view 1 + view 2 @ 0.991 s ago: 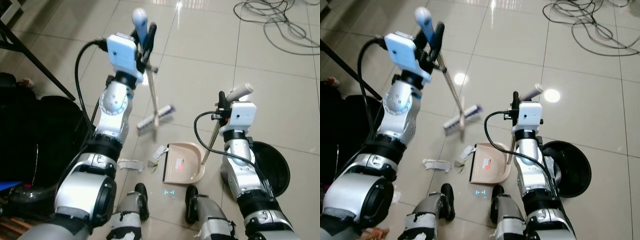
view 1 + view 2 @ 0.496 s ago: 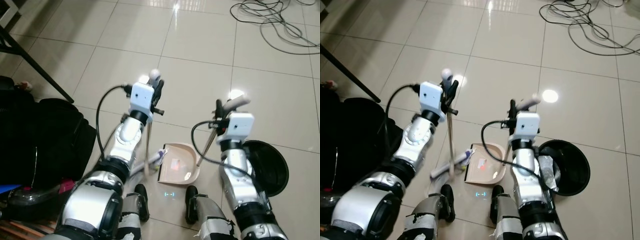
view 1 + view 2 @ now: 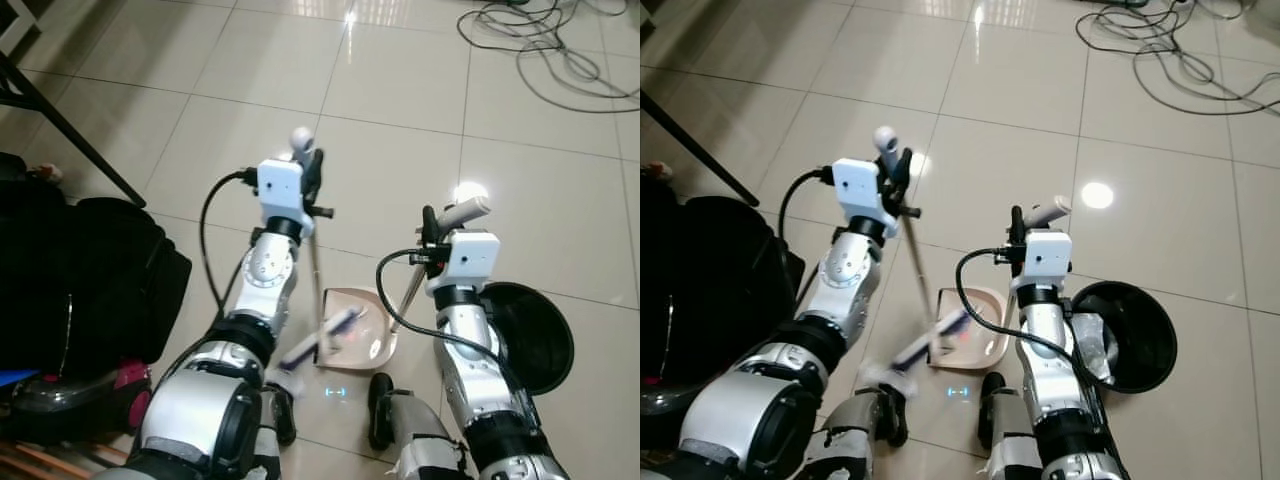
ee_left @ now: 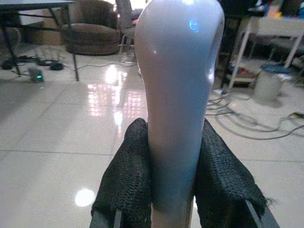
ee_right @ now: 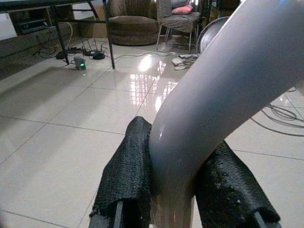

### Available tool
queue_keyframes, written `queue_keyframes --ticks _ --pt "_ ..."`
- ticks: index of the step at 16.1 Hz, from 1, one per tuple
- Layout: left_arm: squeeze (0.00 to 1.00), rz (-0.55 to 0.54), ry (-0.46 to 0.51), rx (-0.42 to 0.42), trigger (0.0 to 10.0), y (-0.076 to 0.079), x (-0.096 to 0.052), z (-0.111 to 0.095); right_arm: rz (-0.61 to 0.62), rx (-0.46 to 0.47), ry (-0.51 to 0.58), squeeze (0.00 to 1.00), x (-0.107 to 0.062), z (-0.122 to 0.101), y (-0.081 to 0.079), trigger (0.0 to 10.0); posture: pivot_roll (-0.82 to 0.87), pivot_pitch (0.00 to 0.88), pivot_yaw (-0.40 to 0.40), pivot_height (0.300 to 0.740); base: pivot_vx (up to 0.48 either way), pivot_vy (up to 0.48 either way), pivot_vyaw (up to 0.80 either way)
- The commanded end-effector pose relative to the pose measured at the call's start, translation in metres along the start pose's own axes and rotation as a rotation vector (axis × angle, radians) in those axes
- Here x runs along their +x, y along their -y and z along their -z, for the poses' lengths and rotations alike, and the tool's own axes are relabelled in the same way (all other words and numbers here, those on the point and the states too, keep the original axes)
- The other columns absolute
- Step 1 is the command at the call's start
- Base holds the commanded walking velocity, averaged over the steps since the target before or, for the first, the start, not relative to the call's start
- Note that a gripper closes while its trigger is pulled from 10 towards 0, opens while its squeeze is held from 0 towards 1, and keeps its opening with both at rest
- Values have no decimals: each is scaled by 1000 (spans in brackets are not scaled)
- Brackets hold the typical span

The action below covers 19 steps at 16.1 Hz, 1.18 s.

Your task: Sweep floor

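Note:
My left gripper (image 3: 312, 172) is shut on the rounded grey top of the broom handle (image 4: 178, 85), its black fingers (image 4: 127, 180) pressed on both sides. The thin stick slants down to the blurred brush head (image 3: 322, 338), which lies at the open mouth of the beige dustpan (image 3: 365, 335). My right gripper (image 3: 436, 224) is shut on the dustpan's grey handle (image 5: 228, 90), holding the pan on the tiles just ahead of my feet. A blurred white scrap (image 3: 876, 374) lies beside my left foot.
A black round bin (image 3: 535, 335) sits on the floor at my right. A black bag (image 3: 90, 270) lies at my left, with a dark slanted table leg (image 3: 70, 125) behind it. Cables (image 3: 545, 45) loop on the tiles at the far right.
My left arm has come down and back, and the brush head has swept from the left across the tiles to the dustpan's mouth. The scraps beside the pan have moved.

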<state>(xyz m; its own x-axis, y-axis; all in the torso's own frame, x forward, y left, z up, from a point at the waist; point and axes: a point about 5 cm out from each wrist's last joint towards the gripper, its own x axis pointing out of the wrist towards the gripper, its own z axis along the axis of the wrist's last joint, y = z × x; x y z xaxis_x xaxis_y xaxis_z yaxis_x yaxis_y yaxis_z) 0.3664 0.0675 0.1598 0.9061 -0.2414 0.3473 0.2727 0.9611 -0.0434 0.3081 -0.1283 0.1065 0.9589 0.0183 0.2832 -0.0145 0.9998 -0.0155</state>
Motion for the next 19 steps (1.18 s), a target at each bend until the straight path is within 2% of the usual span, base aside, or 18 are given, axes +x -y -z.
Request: queue_keyframes --ticks 1,6,9,11,12,13,15,16,17,18,19 --pt "0 6 63 -33 10000 0 0 -8 -16 30 -68 0 -5 11 -6 10000 11 282 15 740 0 0 0" --pt "0 13 203 -8 10000 -22 9 -40 -23 49 -72 0 3 10 -6 10000 23 236 -12 740 0 0 0" --pt "0 55 259 70 10000 -32 12 -58 -10 60 -80 0 5 10 1 10000 38 195 -17 740 0 0 0" --pt "0 50 270 102 10000 -48 15 -69 17 74 -72 0 9 8 8 10000 42 192 -21 740 0 0 0" --pt "0 29 251 135 10000 -58 16 -73 37 85 -68 0 9 7 12 10000 48 156 -18 740 0 0 0" --pt "0 -23 150 179 10000 -78 18 -72 61 116 -58 0 9 3 16 10000 47 125 -10 740 0 0 0" --pt "0 -52 71 186 10000 -91 18 -69 66 130 -37 0 14 -5 18 10000 40 122 4 740 0 0 0" --pt "0 -42 -13 216 10000 -99 13 -62 48 157 7 0 18 -20 16 10000 32 113 12 740 0 0 0" --pt "0 -26 -69 238 10000 -104 4 -55 25 145 43 0 20 -35 15 10000 23 92 24 740 0 0 0" --pt "0 -13 -104 240 10000 -106 -2 -50 25 159 50 0 21 -43 15 10000 14 85 30 740 0 0 0" --pt "0 6 -144 228 10000 -108 -15 -43 16 180 63 0 22 -59 16 10000 5 71 36 740 0 0 0"
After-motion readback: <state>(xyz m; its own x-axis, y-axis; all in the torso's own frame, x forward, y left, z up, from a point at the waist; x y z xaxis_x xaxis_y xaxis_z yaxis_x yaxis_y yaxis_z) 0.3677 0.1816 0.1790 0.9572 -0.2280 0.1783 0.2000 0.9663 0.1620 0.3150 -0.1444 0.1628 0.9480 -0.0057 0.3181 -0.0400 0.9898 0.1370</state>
